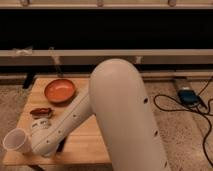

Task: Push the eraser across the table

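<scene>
The light wooden table [92, 142] stands at the lower left of the camera view. My white arm [120, 110] reaches down over it, and its end [44, 142] sits low at the table's front left. The gripper is hidden under that end, so its fingers do not show; it is shut. A thin black strip [61, 146] peeks out on the right side of the arm's end, near the front edge. It looks like the eraser, mostly covered by the arm.
A white paper cup [17, 141] stands at the front left corner, close to the arm's end. Behind it are a brown-red block [41, 112] and an orange bowl [60, 91]. A blue device [187, 96] with cables lies on the floor at right.
</scene>
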You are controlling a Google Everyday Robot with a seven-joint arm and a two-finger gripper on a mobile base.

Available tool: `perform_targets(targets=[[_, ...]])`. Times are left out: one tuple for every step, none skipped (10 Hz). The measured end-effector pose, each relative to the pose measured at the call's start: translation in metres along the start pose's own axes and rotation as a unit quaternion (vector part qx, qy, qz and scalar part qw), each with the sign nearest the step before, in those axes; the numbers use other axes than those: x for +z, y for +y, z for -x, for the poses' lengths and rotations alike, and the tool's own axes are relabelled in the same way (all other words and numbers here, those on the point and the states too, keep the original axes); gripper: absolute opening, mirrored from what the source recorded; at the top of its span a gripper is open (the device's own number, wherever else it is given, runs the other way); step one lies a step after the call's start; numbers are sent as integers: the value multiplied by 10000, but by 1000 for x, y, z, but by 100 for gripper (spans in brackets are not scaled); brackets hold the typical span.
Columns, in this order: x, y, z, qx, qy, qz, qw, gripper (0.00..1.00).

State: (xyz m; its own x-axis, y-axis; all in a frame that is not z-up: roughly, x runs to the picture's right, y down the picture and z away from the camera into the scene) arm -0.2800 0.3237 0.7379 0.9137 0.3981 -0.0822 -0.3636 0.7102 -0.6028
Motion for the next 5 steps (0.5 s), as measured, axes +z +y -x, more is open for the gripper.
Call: perform_targets(targets=[[-1,-5,1,-4,-25,-27,10000,0],[-2,-11,3,-13,-47,-57,10000,0],[-4,-19,6,-26,-82,-87,9999,0],[-5,-26,7,-25,-102,-114,9999,0],[-6,-32,9,-20,-113,-126,9999,0]])
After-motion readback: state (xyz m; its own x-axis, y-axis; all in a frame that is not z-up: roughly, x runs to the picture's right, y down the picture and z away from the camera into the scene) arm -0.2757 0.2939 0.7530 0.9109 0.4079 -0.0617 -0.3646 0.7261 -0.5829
